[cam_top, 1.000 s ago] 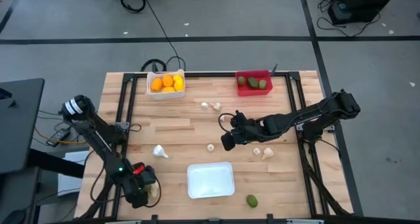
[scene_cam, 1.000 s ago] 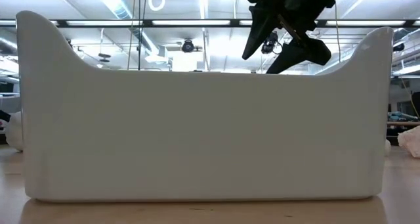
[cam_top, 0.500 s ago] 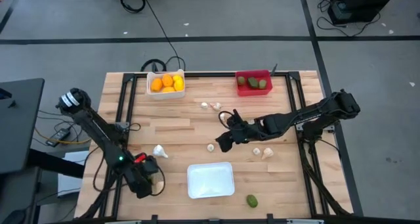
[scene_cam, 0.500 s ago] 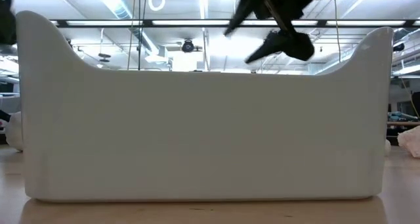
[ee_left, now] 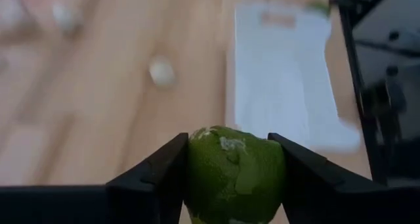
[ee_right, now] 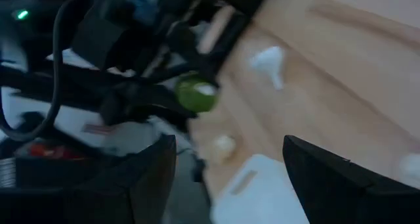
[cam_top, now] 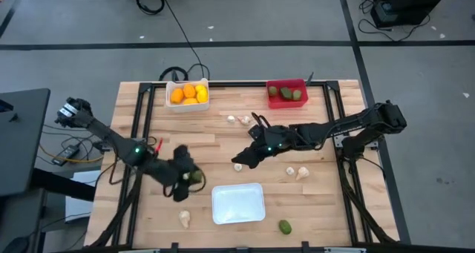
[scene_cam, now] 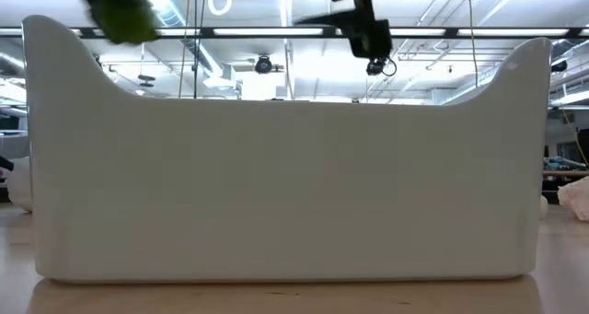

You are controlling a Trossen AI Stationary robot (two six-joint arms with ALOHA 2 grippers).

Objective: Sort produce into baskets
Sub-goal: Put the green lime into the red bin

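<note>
Two arms work over the wooden table (cam_top: 223, 145), and three bins stand on it. Nearest the camera in the low view is the shallow white tray (cam_top: 238, 203), whose front wall fills almost that whole picture; in the high view it sits at the lower middle of the frame. A green fruit (cam_top: 285, 225) lies just to its lower right, and a whitish garlic bulb (cam_top: 184, 219) to its lower left.

Just left of the tray, the left gripper (cam_top: 187, 180) is clamped on a lime-green fruit (ee_left: 235, 175); the left wrist view shows both dark fingers (ee_left: 161, 178) pressed against its sides, lifted over the boards with the tray beyond.

Toward the middle of the high frame, the right gripper (cam_top: 243, 162) hangs with its jaws standing apart and nothing between them, near a small bulb (cam_top: 237, 166). Two more bulbs (cam_top: 297, 171) lie to its lower right, and a pair of bulbs (cam_top: 237, 119) higher up.

Farthest, at the upper edge of the table, the deep white bin (cam_top: 187, 95) at upper left holds orange and yellow fruits, and the red bin (cam_top: 287, 93) at upper right holds dull green fruits.
</note>
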